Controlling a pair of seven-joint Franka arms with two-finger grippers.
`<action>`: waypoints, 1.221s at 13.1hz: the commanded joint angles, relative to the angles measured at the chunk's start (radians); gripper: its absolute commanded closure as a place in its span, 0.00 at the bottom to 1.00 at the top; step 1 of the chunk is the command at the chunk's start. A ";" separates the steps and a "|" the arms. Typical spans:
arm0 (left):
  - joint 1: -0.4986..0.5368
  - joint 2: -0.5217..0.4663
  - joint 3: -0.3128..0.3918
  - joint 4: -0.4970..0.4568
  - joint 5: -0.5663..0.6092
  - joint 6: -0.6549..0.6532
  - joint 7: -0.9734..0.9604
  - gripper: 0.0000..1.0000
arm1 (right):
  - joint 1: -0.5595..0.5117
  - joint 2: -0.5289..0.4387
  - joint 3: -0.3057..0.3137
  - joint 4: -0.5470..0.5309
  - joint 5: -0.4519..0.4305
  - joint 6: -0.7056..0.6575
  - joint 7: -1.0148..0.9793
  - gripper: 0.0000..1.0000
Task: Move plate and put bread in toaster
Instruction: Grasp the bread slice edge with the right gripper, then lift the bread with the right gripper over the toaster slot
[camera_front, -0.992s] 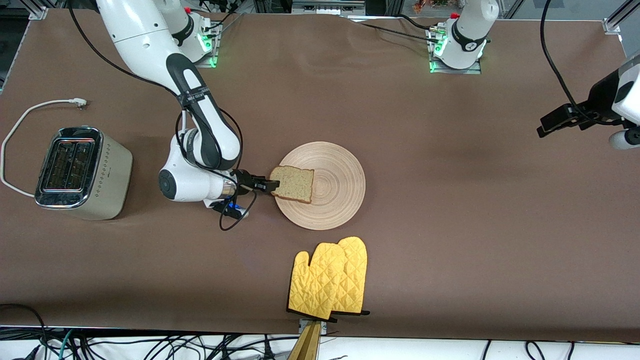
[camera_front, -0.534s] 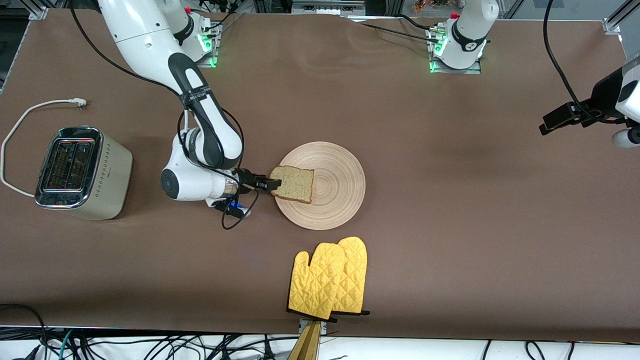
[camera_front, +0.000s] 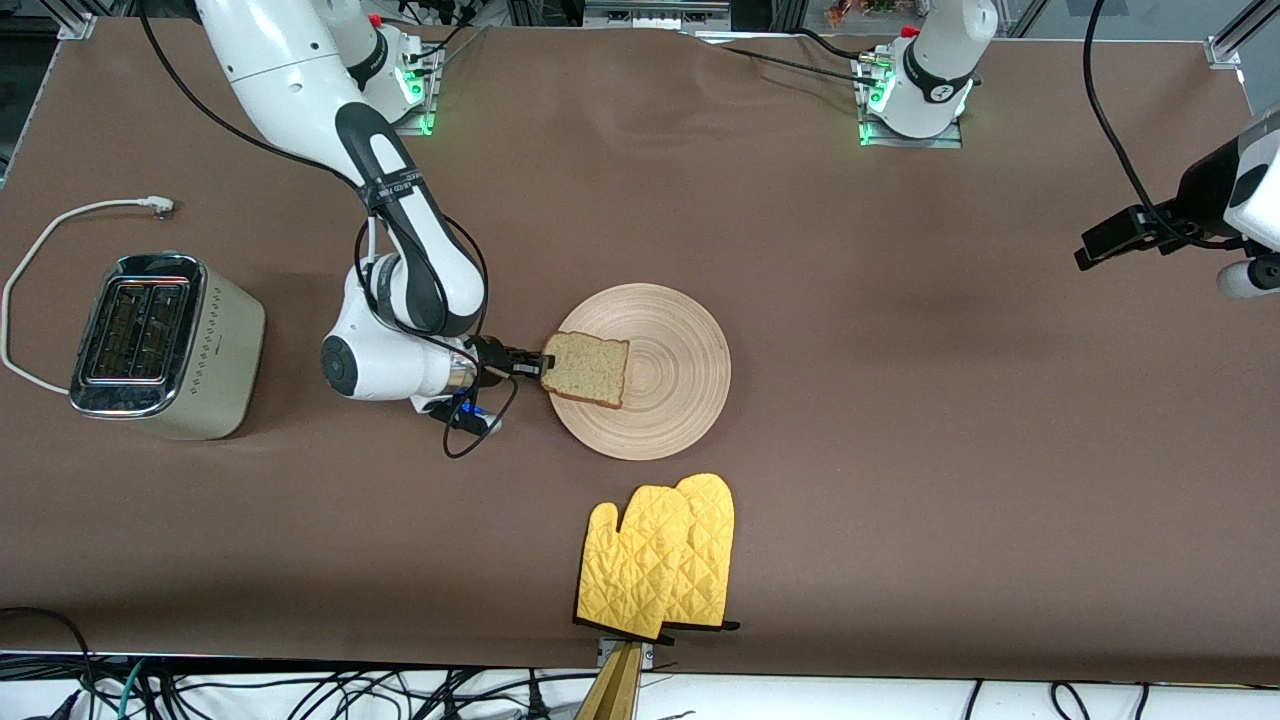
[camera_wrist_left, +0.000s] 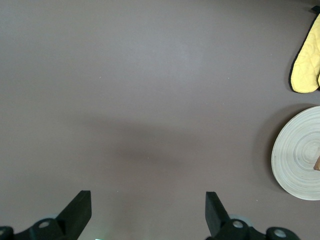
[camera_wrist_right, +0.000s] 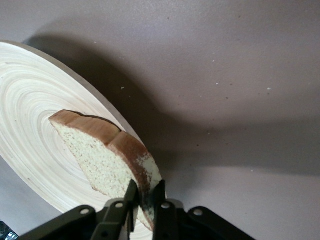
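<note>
The pale wooden plate (camera_front: 650, 375) lies mid-table; it also shows in the right wrist view (camera_wrist_right: 30, 125) and the left wrist view (camera_wrist_left: 297, 155). The bread (camera_front: 590, 368) lies over the plate's edge toward the right arm's end, tilted up. My right gripper (camera_front: 540, 369) is shut on the bread's crust edge (camera_wrist_right: 127, 160). The cream toaster (camera_front: 165, 345) with chrome top stands at the right arm's end of the table. My left gripper (camera_wrist_left: 148, 207) is open and empty, held high over bare table at the left arm's end.
A yellow oven mitt (camera_front: 660, 555) lies nearer the front camera than the plate. The toaster's white cord (camera_front: 60, 225) loops on the table beside it. Brown cloth covers the table (camera_front: 900, 400).
The right gripper has closed on the bread's edge and the slice has lifted slightly at that edge. The left arm has shifted only a little.
</note>
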 joint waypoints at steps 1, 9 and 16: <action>0.016 -0.019 -0.017 -0.015 -0.014 -0.001 -0.006 0.00 | 0.002 -0.027 0.001 -0.026 0.003 0.012 -0.003 1.00; 0.016 -0.021 -0.018 -0.031 -0.016 0.007 -0.001 0.00 | -0.004 -0.096 -0.019 0.005 -0.128 -0.048 -0.009 1.00; 0.014 -0.021 -0.017 -0.046 -0.016 0.027 0.005 0.00 | -0.007 -0.176 -0.233 0.249 -0.350 -0.489 -0.015 1.00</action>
